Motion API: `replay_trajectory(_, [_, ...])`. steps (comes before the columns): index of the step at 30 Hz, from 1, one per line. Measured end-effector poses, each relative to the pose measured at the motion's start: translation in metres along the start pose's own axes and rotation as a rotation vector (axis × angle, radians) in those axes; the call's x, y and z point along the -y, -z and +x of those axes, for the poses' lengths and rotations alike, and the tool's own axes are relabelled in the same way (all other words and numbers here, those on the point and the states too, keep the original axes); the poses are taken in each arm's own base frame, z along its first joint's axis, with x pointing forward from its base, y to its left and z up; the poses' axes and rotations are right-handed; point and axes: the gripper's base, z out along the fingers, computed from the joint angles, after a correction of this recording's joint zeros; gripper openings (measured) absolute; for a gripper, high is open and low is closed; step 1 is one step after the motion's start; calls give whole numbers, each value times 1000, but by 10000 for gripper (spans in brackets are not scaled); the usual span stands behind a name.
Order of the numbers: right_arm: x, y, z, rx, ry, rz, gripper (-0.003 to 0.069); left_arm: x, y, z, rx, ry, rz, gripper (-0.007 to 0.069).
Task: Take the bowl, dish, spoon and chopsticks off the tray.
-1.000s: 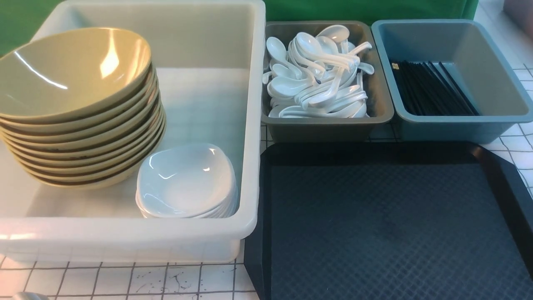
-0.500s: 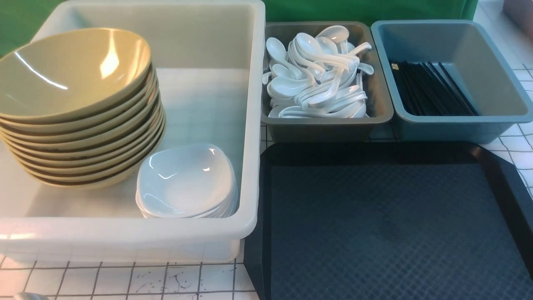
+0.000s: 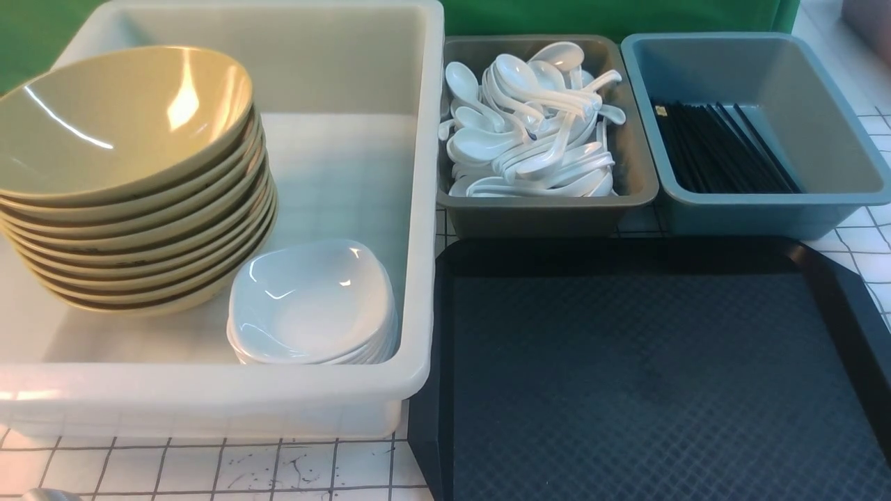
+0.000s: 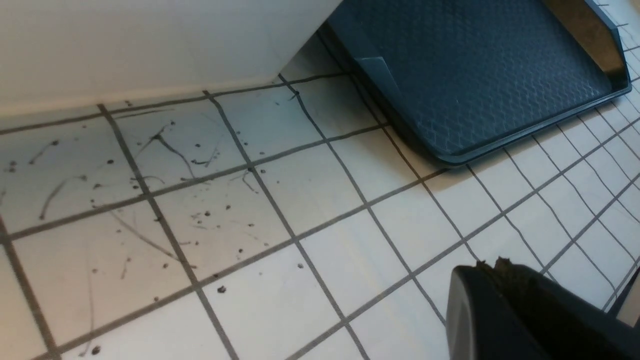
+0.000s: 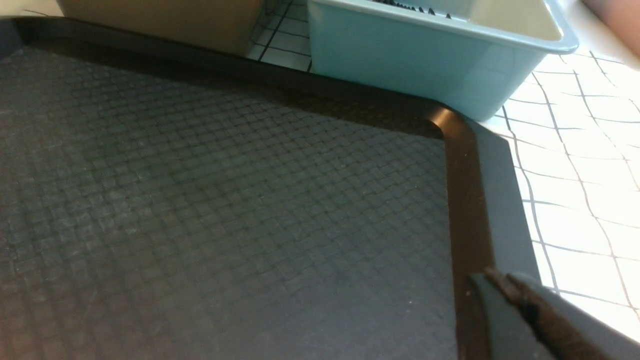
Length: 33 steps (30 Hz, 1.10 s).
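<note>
the tray (image 3: 647, 376) lies bare on the bench (image 3: 209, 466), nothing showing on the part of its diamond-textured surface that is in view. the bowl (image 3: 118, 118) tops a tilted stack in the white tub (image 3: 418, 209), the dish (image 3: 310, 299) tops a smaller stack just beside it, the spoon (image 3: 529, 125) is lost among a heap in the grey bin (image 3: 633, 174), and the chopsticks (image 3: 724, 149) lie bundled in the blue bin (image 3: 856, 188). by the look of things the clearing is done.

the left claw (image 4: 505, 280) is clenched with nothing in it, low over the gridded bench near the tray's near corner. the right claw (image 5: 505, 295) is likewise clenched on nothing, hanging over the tray's smooth rim (image 5: 462, 200) on the blue bin's side.

what could go wrong now is mostly a careless move. the bowl stack leans, so a knock to the tub wall could slide the top bowls. the spoon heap rises above its bin's rim, and a brush there would spill some. the right claw sits close to the raised rim; dropping or sweeping sideways could catch it and shove the tray.

open room: the tub's right wall touches or nearly touches the tray's left edge, and both bins crowd its far edge. free bench lies at the near side and to the right of the tray.
</note>
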Motion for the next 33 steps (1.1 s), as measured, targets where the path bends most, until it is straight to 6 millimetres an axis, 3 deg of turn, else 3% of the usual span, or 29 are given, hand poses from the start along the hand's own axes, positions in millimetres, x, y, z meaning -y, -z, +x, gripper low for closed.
replay_trajectory(17, [0,0,0,0,0,0,46,-1,0,-4,45,-20,-11,-1])
replay_trajectory(25, [0,0,0,0,0,0,56,-23,12,-32,423,146,-306,-1])
replay_trajectory(33, [0,0,0,0,0,0,59,-34,37,-29,663,264,-563,-1])
